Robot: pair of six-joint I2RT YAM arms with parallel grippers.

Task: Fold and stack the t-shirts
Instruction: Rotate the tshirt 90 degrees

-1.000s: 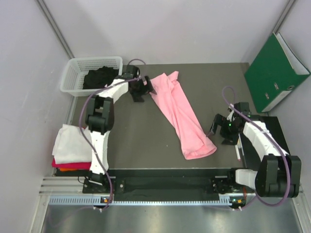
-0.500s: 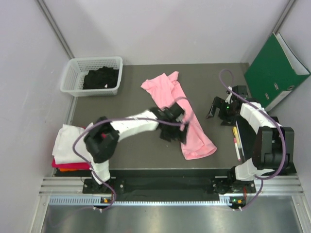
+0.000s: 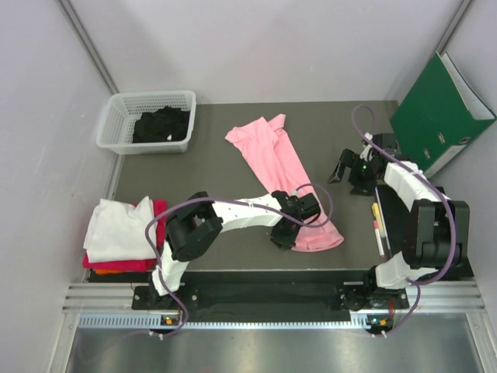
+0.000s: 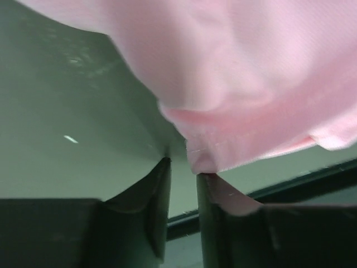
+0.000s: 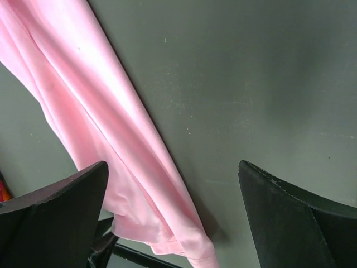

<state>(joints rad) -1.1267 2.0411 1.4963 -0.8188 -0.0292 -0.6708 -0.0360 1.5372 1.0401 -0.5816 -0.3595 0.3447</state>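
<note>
A light pink t-shirt [image 3: 279, 163] lies folded lengthwise in a long diagonal strip across the middle of the table. My left gripper [image 3: 289, 233] sits low at its near end. In the left wrist view the jaws [image 4: 182, 162] stand a narrow gap apart; the pink hem [image 4: 251, 84] touches the tip of the right finger and bare table shows through the gap. My right gripper [image 3: 343, 172] hovers wide open right of the strip, and its wrist view shows the pink shirt [image 5: 100, 123] beside its left finger. Folded shirts are stacked at the left: white [image 3: 116, 229] over magenta-red [image 3: 158, 214] over orange [image 3: 105, 270].
A white mesh basket [image 3: 112, 116] at the back left holds a black shirt [image 3: 161, 124]. A green binder [image 3: 439, 113] leans at the back right. Small markers [image 3: 378, 221] lie near the right arm. The black front rail [image 4: 312, 181] runs just beyond the shirt's near end.
My left arm swung from beside the basket down to the shirt's near end, and its jaws narrowed from wide to a small gap. My right gripper moved back and stayed open.
</note>
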